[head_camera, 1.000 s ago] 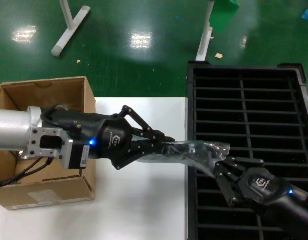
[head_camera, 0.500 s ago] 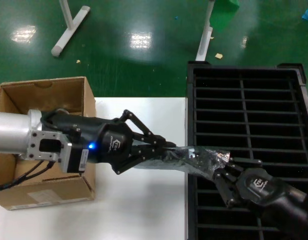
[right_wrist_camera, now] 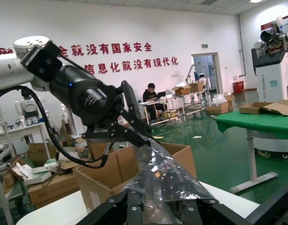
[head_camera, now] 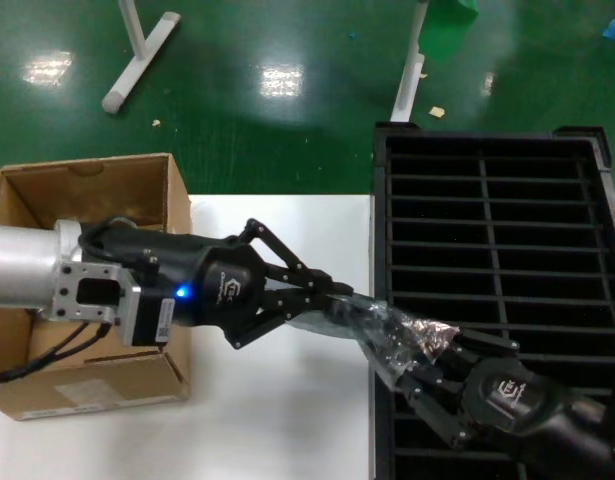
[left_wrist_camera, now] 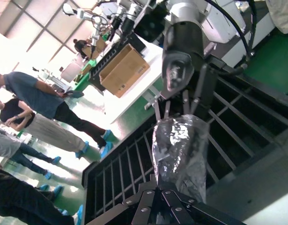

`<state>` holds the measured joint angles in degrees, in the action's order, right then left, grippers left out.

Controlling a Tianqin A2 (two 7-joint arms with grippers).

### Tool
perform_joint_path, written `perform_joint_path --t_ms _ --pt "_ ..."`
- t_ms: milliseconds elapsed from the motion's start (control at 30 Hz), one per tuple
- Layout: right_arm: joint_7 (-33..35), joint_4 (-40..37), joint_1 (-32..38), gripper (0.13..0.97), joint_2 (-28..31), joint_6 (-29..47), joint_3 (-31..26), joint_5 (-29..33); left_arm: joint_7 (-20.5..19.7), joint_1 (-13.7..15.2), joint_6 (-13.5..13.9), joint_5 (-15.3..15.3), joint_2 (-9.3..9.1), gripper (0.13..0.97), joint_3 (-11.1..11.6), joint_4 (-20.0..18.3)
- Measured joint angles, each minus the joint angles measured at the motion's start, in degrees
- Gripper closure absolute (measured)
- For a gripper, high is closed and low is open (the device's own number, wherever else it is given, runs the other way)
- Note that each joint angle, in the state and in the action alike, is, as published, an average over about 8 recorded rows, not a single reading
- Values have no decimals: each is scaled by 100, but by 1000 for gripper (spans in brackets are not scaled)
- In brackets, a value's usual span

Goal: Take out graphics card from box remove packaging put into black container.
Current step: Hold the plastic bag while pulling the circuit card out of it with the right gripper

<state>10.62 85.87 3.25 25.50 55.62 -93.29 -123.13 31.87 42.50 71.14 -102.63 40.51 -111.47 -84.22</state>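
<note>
Step in hand, as I read it: unbagging; both grippers grip opposite ends of the packaging (head_camera: pixel 387 325), stretched betw. them above the seam where the white table (head_camera: pixel 287 420) meets the black container (head_camera: pixel 497 240).

Left gripper (head_camera: pixel 332 297) reaches from the box side, fingers pinched tight on the bag's near end; right gripper (head_camera: pixel 427 375) sits low over the container's near slots, fingers clamped on the far end. In the left wrist view the right gripper (left_wrist_camera: pixel 181 105) nips the bag's top edge, bag (left_wrist_camera: pixel 179 152) hanging bulged betw. the two.

Graphics card: not visible as such; prob. inside the bag, which looks filled, but can't confirm thru the film.

Box (head_camera: pixel 87 290) stands open at table's left, behind the left arm; brown corrugated, pale label on its front face.

Materials: bag is thin crinkly film, grey-silver, semi-translucent, glossy w/ sharp creases; will slip and stretch rather than hold shape. Container is rigid black plastic, thin ribs, long narrow slots in two columns. Table is smooth, matt white.

Next move likely calls for: one gripper holding film only while the other frees the card; risk is film tearing or the card dropping out uncontrolled.
</note>
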Motion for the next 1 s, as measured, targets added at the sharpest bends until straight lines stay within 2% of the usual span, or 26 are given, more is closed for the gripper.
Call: perform_joint_path --t_ms 100,533,800,1000 --pt "-22 8 5 813 -1 -10 -32 13 -65 -49 -16 -49 -2 955 24 -75" --pt "-127 10 73 782 -24 -59 -103 19 -233 -254 -16 -215 94 955 125 -314" --pt "-146 54 26 867 -6 -49 -110 9 -205 -283 -2 -226 125 955 146 -309" --pt "-147 101 -26 885 0 -49 -106 -1 -219 -296 -20 -224 127 955 154 -327"
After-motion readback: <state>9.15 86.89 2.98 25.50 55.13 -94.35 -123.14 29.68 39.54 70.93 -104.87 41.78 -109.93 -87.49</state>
